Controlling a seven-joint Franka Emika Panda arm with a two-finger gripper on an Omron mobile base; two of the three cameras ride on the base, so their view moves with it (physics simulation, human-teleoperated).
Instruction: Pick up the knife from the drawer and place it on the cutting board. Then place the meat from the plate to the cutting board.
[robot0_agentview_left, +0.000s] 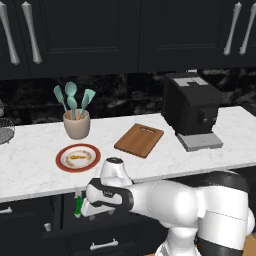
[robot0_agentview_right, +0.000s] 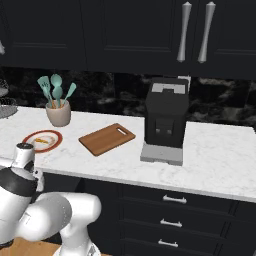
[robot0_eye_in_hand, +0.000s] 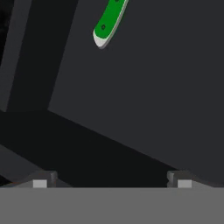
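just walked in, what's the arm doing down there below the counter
The arm is reaching into the open drawer for the knife. Its gripper is open and holds nothing; the green handle lies on the drawer floor ahead of the fingertips, apart from them. On the counter, the cutting board is bare, and the meat is on the plate.
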